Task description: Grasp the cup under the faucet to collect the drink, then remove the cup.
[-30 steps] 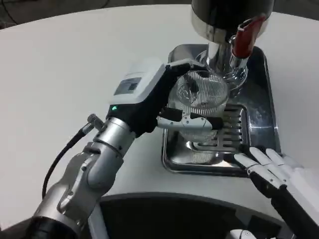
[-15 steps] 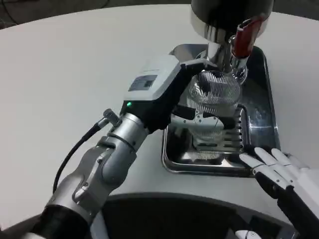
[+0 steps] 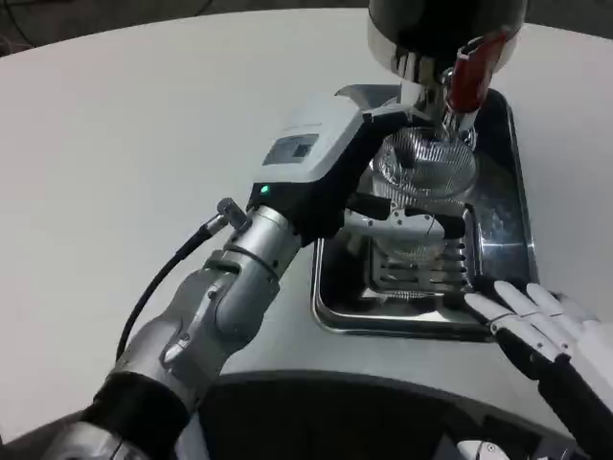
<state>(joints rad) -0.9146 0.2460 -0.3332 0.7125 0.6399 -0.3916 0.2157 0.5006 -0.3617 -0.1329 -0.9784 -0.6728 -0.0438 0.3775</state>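
Head view. The left hand (image 3: 330, 172) grips the clear ribbed cup (image 3: 424, 182), its fingers (image 3: 407, 216) wrapped around the cup's lower wall. The cup is held upright above the slotted grate of the steel drip tray (image 3: 506, 240), its mouth directly beneath the faucet (image 3: 448, 120) of the dispenser (image 3: 442, 38), whose red tap handle (image 3: 466, 72) stands just above and to the right of the rim. No liquid can be made out in the cup.

Compared with the frame one second earlier, the left hand and cup have travelled to the right: the cup then sat left of the spout, nearer the tray's centre, and now lies under the outlet. The silver left forearm (image 3: 215, 307) has extended further across the white table (image 3: 124, 144) accordingly.

The right hand (image 3: 536, 321) hovers at the tray's near right corner, fingers straight and slightly apart, holding nothing. Against the earlier frames it has shifted only slightly to the right, its fingertips hovering near the tray's front rim. The dispenser and tray are unchanged in position.
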